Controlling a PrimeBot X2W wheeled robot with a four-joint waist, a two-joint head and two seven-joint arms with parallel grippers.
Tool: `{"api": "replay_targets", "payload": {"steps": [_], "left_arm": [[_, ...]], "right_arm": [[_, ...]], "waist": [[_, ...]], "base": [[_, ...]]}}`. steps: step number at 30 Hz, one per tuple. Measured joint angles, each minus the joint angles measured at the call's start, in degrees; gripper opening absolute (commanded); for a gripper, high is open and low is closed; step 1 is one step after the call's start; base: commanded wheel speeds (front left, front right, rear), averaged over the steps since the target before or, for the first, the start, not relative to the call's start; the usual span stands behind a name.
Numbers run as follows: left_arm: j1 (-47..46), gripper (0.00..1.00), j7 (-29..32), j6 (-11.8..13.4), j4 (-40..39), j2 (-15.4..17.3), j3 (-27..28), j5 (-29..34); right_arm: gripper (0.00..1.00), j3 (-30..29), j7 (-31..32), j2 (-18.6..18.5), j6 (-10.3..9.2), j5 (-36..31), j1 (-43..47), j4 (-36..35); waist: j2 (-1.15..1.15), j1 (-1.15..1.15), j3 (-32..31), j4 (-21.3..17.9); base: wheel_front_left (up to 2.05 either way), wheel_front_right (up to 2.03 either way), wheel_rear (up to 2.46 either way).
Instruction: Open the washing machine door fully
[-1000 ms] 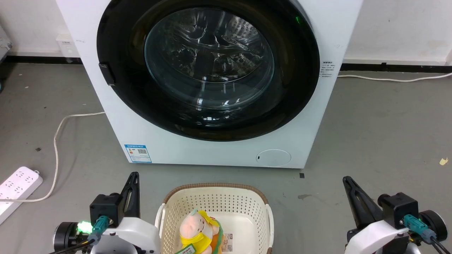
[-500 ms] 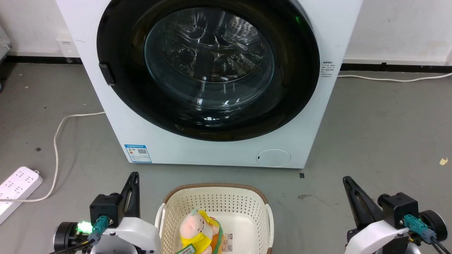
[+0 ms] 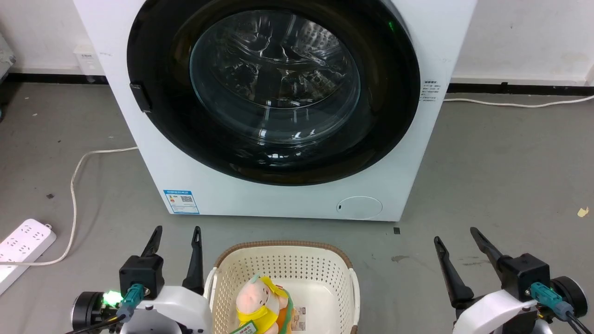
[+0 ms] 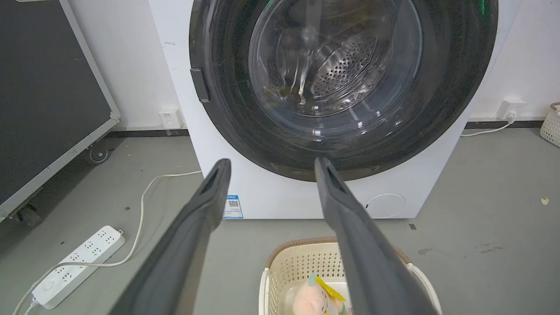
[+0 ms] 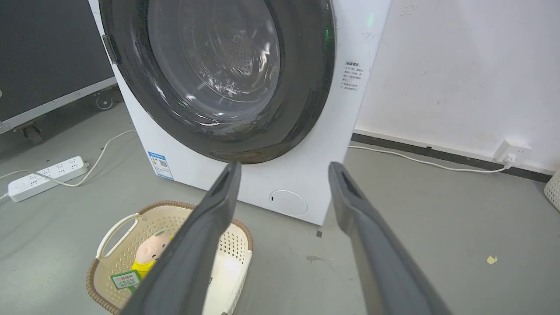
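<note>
Dark fingers of the left gripper [image 3: 178, 229] and the right gripper [image 3: 455, 234] are standing spread apart, gripping nothing, both hovering in front of the washing machine [image 3: 278, 199]. A basket [image 3: 278, 262] is sitting between them, also before the machine. The washing machine door [image 3: 390, 120] is lying shut against the machine's front.

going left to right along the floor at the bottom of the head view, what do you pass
power strip → left hand → basket → right hand → yellow scrap
</note>
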Motion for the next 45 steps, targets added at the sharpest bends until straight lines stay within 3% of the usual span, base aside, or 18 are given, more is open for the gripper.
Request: {"api": "replay_targets", "payload": {"steps": [20,45], "left_arm": [[-0.5,1.00,-2.3,0.2,0.0,0.0,-1.7,-0.6],[-5.4,1.00,-5.2,1.0,-2.1,0.0,-4.4,-2.5]], "right_arm": [[1.00,-1.2,-2.1,0.0,0.00,5.9,-2.0,0.8],[1.00,-8.5,4.1,-0.7,0.00,17.7,-21.9,5.2]], "waist": [[0.00,0.00,2.0,0.4],[0.00,0.01,10.7,3.0]], "base": [[0.00,0.00,0.00],[0.00,0.00,0.00]]}}
